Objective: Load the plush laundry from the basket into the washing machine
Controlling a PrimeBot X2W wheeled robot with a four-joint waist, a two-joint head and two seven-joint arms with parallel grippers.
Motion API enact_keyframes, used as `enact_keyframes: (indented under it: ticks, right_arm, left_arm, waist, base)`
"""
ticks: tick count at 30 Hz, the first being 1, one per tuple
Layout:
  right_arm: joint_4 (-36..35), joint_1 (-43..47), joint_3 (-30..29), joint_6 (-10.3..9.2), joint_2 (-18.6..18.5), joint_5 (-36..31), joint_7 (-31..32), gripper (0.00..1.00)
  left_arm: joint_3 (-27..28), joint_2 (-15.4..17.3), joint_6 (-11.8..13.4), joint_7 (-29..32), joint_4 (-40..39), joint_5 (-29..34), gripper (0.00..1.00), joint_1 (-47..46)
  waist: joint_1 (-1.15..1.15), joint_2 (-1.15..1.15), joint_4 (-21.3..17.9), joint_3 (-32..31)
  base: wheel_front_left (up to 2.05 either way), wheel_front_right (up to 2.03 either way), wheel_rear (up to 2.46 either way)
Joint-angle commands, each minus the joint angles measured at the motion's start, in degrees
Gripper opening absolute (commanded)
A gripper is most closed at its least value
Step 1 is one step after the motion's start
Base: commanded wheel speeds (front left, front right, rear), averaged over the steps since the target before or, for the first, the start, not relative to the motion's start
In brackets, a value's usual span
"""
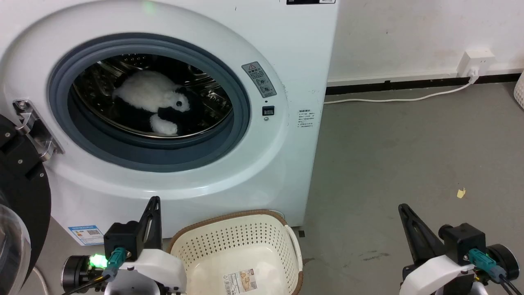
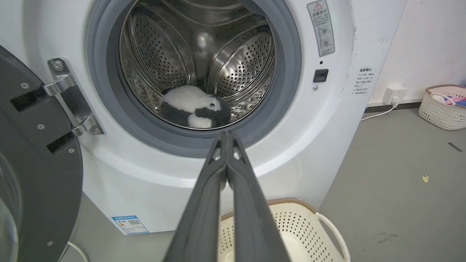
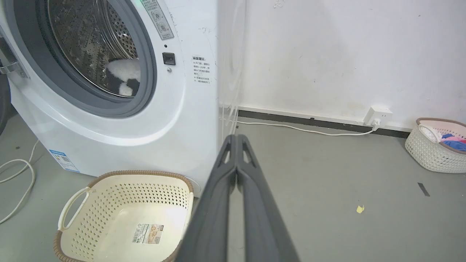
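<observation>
The panda plush (image 1: 157,102) lies inside the steel drum of the white washing machine (image 1: 262,164), whose door (image 1: 20,196) hangs open at the left. The left wrist view shows the panda (image 2: 193,107) on the drum floor, and the right wrist view catches a part of the panda (image 3: 123,76) through the porthole. The cream basket (image 1: 241,229) stands on the floor in front of the machine, holding just its paper label (image 1: 239,280). My left gripper (image 1: 154,200) is shut and holds nothing, low at the basket's left. My right gripper (image 1: 403,208) is shut and holds nothing, over the bare floor at the right.
A white cable (image 1: 393,98) runs along the floor to a wall socket (image 1: 475,61). A second basket with coloured clothes (image 3: 437,145) stands by the wall at the far right. A scrap of yellow paper (image 1: 461,192) lies on the grey floor. A loose cord (image 3: 18,178) lies left of the machine.
</observation>
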Motion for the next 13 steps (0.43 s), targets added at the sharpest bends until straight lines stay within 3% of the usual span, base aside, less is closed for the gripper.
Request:
enact_keyframes:
  ticks: [1,13]
  right_arm:
    - [-0.3,-0.7,0.0,-0.05,0.1,-0.4,0.1,0.0]
    - [-0.3,-0.7,0.0,-0.05,0.1,-0.4,0.1,0.0]
  left_arm:
    - [0.1,0.0,-0.3,0.0,-0.3,0.1,0.0,1.1]
    - [0.1,0.0,-0.3,0.0,-0.3,0.1,0.0,1.1]
  waist:
    - [0.0,0.0,0.0,0.0]
    - [0.0,0.0,0.0,0.0]
  base:
    - [0.0,0.0,0.0]
    - [0.0,0.0,0.0]
